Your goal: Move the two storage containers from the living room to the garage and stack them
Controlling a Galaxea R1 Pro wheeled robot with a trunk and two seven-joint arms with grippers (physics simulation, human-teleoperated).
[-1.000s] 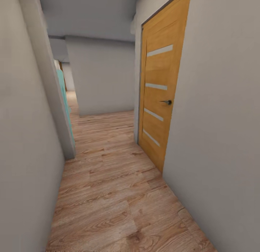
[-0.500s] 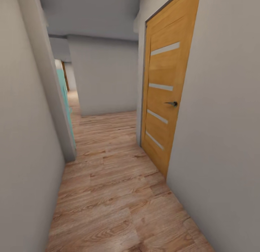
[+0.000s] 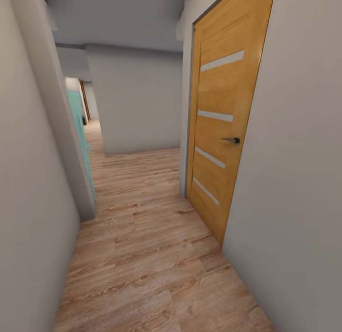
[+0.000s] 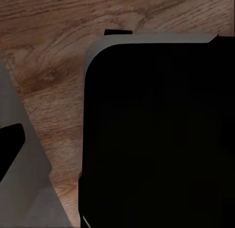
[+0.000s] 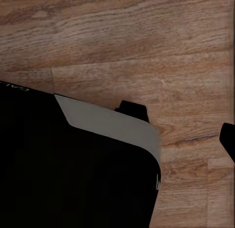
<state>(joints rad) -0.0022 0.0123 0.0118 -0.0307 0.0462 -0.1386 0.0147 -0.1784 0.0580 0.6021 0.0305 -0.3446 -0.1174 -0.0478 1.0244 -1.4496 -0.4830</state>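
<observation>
Head view gives us one narrow hallway of light wood-plank flooring (image 3: 142, 256), with one orange wooden door (image 3: 223, 127) shut at two o'clock and a teal panel (image 3: 78, 127) at ten o'clock. Wrist views show dark robot bodywork over planks; we cannot tell either end effector's state.
</observation>
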